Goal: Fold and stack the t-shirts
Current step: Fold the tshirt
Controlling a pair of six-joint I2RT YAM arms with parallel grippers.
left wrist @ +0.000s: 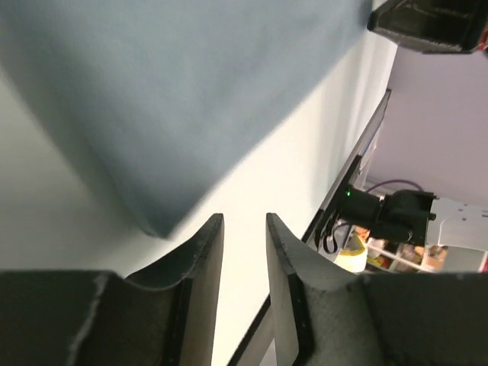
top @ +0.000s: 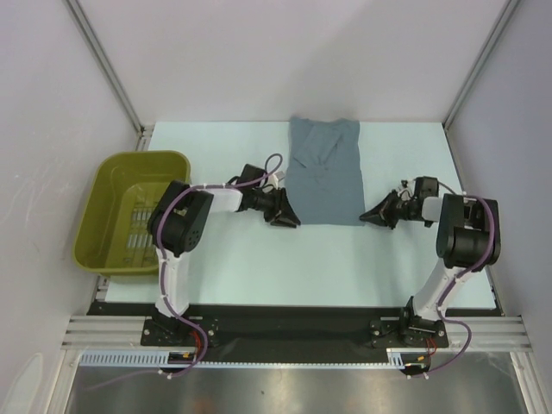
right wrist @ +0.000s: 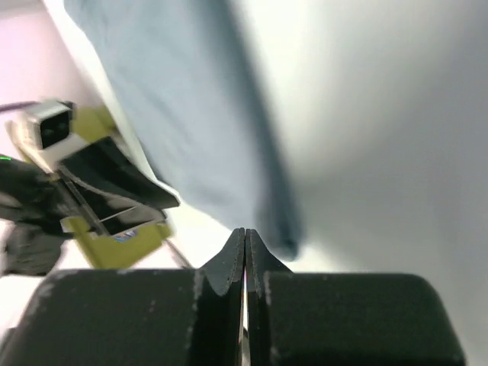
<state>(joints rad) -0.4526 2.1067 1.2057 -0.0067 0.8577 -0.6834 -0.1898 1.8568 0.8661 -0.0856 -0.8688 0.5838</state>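
Note:
One slate blue-grey t-shirt (top: 324, 172) lies on the table, folded lengthwise into a long panel, its far end rumpled. My left gripper (top: 289, 221) sits low at the shirt's near left corner; in the left wrist view its jaws (left wrist: 244, 221) stand a little apart with nothing between them, the shirt corner (left wrist: 156, 225) just to their left. My right gripper (top: 366, 216) sits at the shirt's near right corner. In the right wrist view it (right wrist: 245, 232) is shut and empty, the shirt's edge (right wrist: 284, 244) just beyond its tips.
An olive basket (top: 99, 241) stands at the left edge of the table beside the left arm. Grey walls close in the table on the left, right and far sides. A black rail runs along the near edge.

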